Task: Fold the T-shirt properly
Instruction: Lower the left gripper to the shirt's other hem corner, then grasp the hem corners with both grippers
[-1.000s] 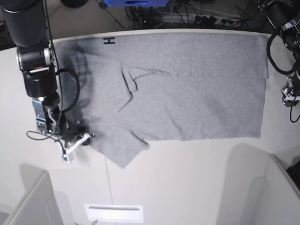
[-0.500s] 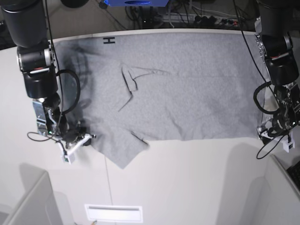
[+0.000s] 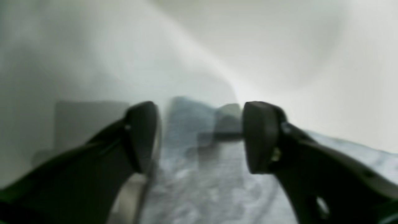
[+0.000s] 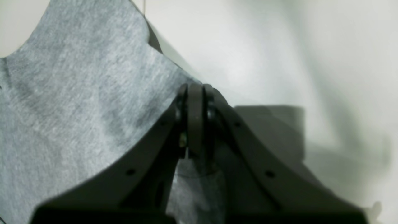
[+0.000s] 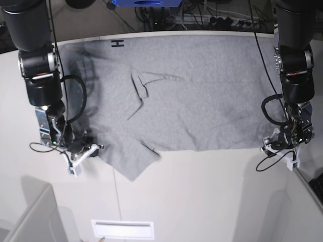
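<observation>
**Two end effectors at the shirt's near corners**

One heather-grey short-sleeved cotton T-shirt (image 5: pixel 186 91) lies spread plain side up across the white worktop (image 5: pixel 202 196), a small crease near its middle and one sleeve pointing toward the near edge. The right end effector (image 4: pixel 195 93) is clamped tight on the fabric edge by that sleeve. The left end effector (image 3: pixel 200 137) stands parted over the shirt's opposite near corner, fabric between its pads.

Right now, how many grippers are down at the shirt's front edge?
2: the right gripper at the sleeve corner on the base view's left, shut; the left gripper at the shirt's hem corner, jaws apart.
</observation>
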Robot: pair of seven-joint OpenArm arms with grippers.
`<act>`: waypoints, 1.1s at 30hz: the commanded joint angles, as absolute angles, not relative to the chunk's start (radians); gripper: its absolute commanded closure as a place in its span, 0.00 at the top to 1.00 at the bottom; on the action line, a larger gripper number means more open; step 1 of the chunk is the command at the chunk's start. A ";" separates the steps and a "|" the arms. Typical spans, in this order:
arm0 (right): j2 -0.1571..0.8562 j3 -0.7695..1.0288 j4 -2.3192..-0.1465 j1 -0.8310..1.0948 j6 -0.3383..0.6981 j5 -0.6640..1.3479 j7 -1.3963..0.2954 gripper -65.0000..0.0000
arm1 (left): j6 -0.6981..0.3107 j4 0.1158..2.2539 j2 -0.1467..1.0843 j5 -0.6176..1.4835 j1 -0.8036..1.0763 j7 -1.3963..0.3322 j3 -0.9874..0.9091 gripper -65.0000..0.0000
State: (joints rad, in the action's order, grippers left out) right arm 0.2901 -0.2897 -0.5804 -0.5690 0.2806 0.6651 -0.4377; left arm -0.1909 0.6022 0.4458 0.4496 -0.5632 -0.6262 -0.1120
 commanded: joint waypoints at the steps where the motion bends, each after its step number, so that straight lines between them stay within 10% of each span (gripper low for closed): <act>1: 0.292 -0.297 -0.567 -0.564 0.263 0.622 -0.519 0.00 | -0.200 0.591 0.464 0.455 -0.582 -0.638 -0.117 0.57; 5: 0.292 -0.297 -0.567 -0.564 0.263 0.622 -0.518 0.00 | -0.200 0.579 0.458 0.456 -0.582 -0.638 -0.113 0.46; 10: 0.292 -0.234 -0.567 -0.564 0.263 0.621 -0.519 0.00 | -0.200 0.579 0.446 0.453 -0.582 -0.638 -0.116 0.00; 13: 0.292 -0.180 -0.573 -0.567 0.263 0.621 -0.519 0.00 | -0.200 0.579 0.447 0.452 -0.582 -0.641 -0.113 0.00; 16: 0.292 -0.142 -0.625 -0.570 0.263 0.621 -0.524 0.44 | -0.200 0.579 0.447 0.452 -0.582 -0.642 -0.111 0.00; 19: 0.292 -0.136 -0.697 -0.562 0.263 0.622 -0.524 0.67 | -0.200 0.584 0.447 0.452 -0.582 -0.642 -0.111 0.00; 33: 0.139 -0.142 -0.473 -0.794 0.268 0.348 -0.456 0.69 | -0.200 0.585 0.444 0.452 -0.582 -0.642 -0.111 0.00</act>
